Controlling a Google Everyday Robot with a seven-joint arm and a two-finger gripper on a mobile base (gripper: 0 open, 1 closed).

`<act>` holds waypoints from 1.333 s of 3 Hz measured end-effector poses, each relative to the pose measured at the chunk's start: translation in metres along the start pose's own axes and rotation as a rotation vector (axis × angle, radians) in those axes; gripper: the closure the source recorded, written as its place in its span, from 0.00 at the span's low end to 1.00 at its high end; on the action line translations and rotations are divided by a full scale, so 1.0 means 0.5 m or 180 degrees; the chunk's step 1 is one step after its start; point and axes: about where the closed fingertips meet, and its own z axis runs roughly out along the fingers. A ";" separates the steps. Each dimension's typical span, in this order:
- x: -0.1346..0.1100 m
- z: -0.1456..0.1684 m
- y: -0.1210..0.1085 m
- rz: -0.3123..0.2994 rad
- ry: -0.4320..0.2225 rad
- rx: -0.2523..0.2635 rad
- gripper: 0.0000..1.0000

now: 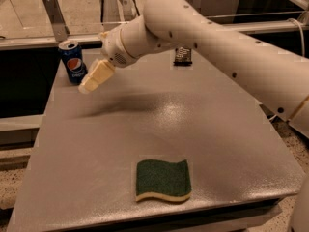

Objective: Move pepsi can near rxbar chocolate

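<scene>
The pepsi can (73, 61), blue with a silver top and round logo, stands upright at the far left corner of the grey table (145, 129). The rxbar chocolate (183, 55), a small dark flat wrapper, lies at the far middle of the table, partly behind my arm. My gripper (88, 85), with cream-coloured fingers, hangs above the table just right of the can, its tip close to the can's lower side. It holds nothing that I can see.
A green sponge (162, 179) with a yellow underside lies near the table's front edge. A metal bracket (54, 16) stands behind the can. My white arm (217, 47) spans the far right of the table. A cable (297, 28) runs at far right.
</scene>
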 end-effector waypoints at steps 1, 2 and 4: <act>-0.010 0.075 -0.029 0.0160 -0.0260 0.0019 0.00; -0.025 0.139 -0.043 0.0344 -0.0494 -0.0002 0.00; -0.045 0.204 -0.056 0.0602 -0.0870 0.0011 0.14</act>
